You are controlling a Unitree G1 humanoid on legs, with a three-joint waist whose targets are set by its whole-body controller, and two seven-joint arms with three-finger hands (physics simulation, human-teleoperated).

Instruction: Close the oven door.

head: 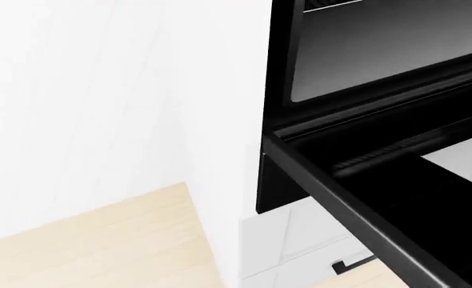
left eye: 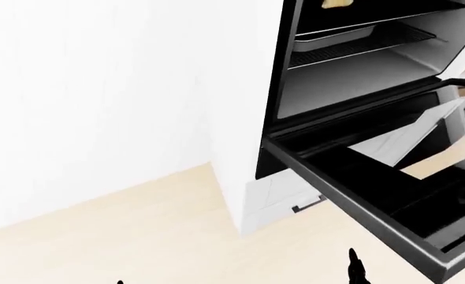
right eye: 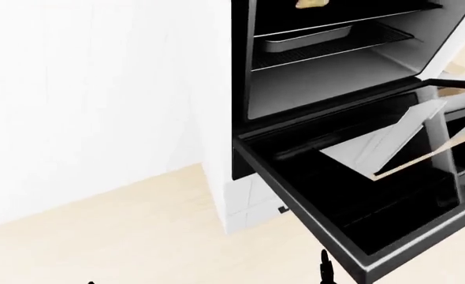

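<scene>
The black oven door hangs open, folded down nearly flat, and its inner glass mirrors the white cabinet and the floor. Above it the oven cavity shows wire racks and a metal tray; a yellowish item sits at the top edge. In the head view the door runs off the right and bottom edges. A thin black fingertip of my right hand pokes up from the bottom edge, below the door's left rim and apart from it. Only a speck of my left hand shows.
The oven sits in a tall white cabinet with white drawers and a black handle under the door. A white wall fills the left. Light wood floor spreads below.
</scene>
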